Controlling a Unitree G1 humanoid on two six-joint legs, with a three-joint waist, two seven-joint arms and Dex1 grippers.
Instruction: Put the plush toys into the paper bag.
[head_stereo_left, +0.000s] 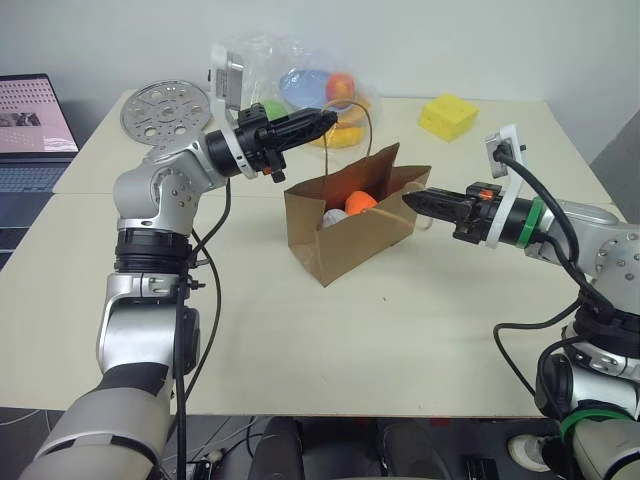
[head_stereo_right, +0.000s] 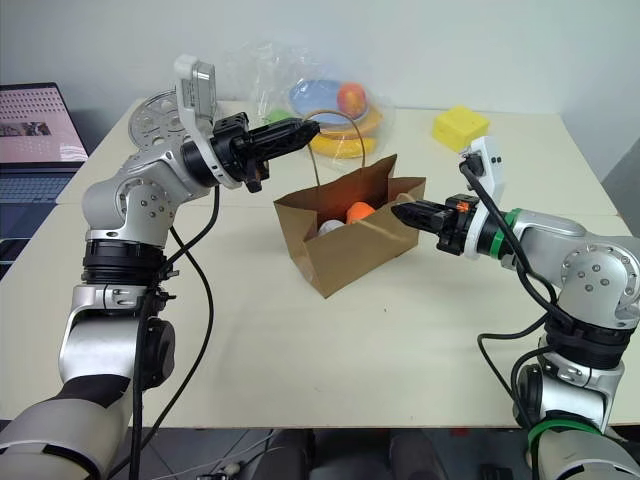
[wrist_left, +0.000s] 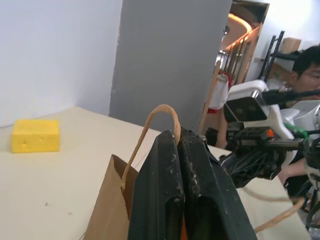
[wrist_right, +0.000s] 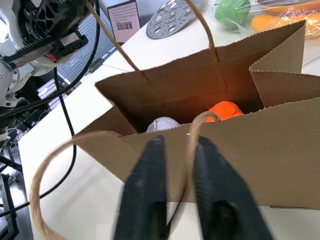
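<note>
A: How do the arms look?

B: Silver-grey metal segments with black ring joints and loose black cables. The left end effector (head_stereo_left: 325, 122) has two black fingers and a white wrist block.

A: And the right?

B: The right end effector (head_stereo_left: 412, 201) is black too, with an orange detail and a green ring behind.

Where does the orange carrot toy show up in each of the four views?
Left eye view: orange carrot toy inside the paper bag, mid-frame.
Right eye view: in the bag's opening, centre.
Left wrist view: I cannot make it out; the bag's corner shows.
Right wrist view: inside the bag, right of centre.
Shared landmark: the paper bag.
</note>
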